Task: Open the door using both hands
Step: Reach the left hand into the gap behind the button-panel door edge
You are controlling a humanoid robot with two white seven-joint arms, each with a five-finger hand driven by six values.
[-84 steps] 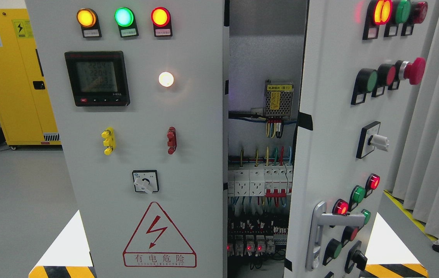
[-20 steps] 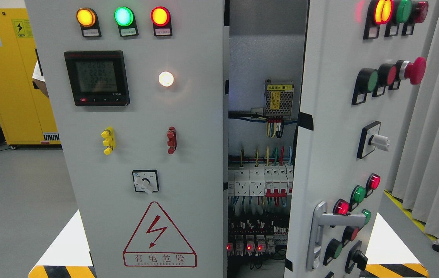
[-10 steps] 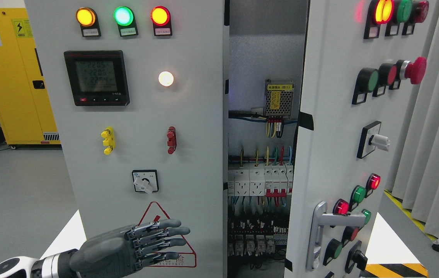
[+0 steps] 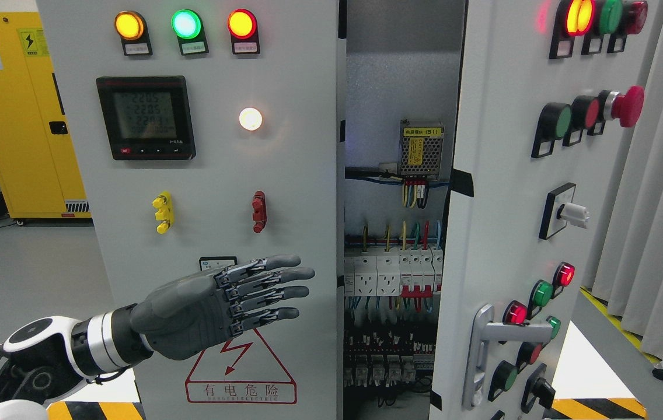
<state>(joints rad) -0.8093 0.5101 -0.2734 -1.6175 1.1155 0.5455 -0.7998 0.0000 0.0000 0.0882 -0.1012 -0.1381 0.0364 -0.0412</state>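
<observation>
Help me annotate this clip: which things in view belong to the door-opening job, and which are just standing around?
Part of the job:
- left hand, fingers outstretched, holding nothing
- left door
- right door, already ajar
- right door's handle

Just there:
- yellow cabinet
- grey curtain
- breakers inside the cabinet

i count two grey cabinet doors (image 4: 285,175), one yellow steel cabinet (image 4: 22,116), one black digital meter (image 4: 146,117), one round white lamp (image 4: 250,118), one silver lever handle (image 4: 483,350), and one dark grey hand of mine (image 4: 215,303).
</observation>
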